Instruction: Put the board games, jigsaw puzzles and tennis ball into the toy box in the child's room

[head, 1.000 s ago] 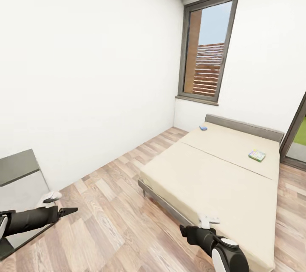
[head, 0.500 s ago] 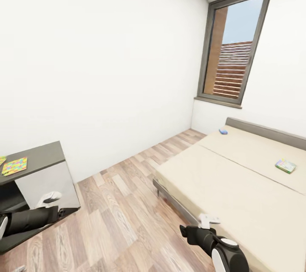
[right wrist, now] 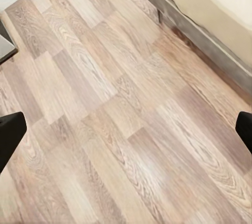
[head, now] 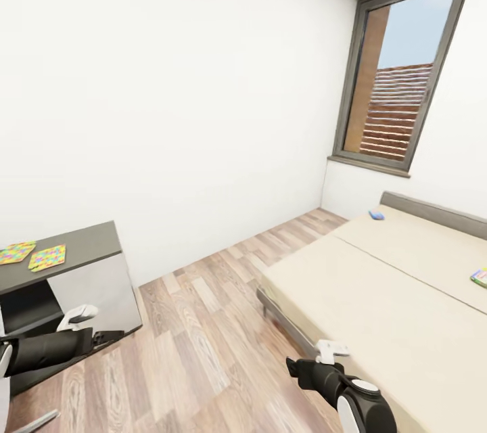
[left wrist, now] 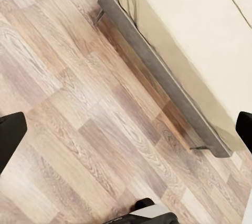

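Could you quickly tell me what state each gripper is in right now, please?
Left gripper: open, holding nothing, above the wood floor.
Right gripper: open, holding nothing, also over the floor.

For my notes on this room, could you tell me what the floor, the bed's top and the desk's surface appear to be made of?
The floor looks like matte wood or laminate planks: staggered boards with printed grain. The bed has a plain beige top, likely fabric, with one seam across it, above a grey frame. The table has a flat dark grey matte top, perhaps painted board; its material is open.
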Available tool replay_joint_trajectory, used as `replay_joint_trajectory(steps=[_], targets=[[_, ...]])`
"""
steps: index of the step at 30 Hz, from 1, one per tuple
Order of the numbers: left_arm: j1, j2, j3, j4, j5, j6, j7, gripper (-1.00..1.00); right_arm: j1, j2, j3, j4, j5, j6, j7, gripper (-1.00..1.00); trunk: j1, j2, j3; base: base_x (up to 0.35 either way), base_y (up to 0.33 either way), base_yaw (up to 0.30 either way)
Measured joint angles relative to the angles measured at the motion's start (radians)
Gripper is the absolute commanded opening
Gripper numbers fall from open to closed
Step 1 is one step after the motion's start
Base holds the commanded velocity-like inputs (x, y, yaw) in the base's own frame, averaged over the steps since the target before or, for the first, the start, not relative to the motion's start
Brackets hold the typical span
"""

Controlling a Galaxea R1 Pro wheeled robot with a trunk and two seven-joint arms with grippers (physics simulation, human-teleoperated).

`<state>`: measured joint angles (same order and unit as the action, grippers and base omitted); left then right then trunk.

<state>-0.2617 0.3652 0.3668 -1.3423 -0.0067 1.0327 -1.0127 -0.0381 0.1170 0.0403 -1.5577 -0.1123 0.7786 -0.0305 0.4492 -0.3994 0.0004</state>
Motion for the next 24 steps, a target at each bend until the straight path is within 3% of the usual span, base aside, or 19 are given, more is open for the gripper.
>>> replay_joint_trajectory(steps=[14, 24], targets=[[0.000, 0.000, 0.000, 0.000, 0.000, 0.000, 0.000, 1.00, 0.000, 0.001, 0.000, 0.000, 0.000, 0.000, 0.000, 1.00, 0.000, 0.000, 0.000, 0.146, 0.008, 0.006], [0.000, 0.000, 0.000, 0.000, 0.000, 0.000, 0.000, 1.00, 0.000, 0.001, 0.000, 0.000, 0.000, -0.001, 0.000, 1.00, 0.000, 0.000, 0.000, 0.151, 0.134, 0.000]])
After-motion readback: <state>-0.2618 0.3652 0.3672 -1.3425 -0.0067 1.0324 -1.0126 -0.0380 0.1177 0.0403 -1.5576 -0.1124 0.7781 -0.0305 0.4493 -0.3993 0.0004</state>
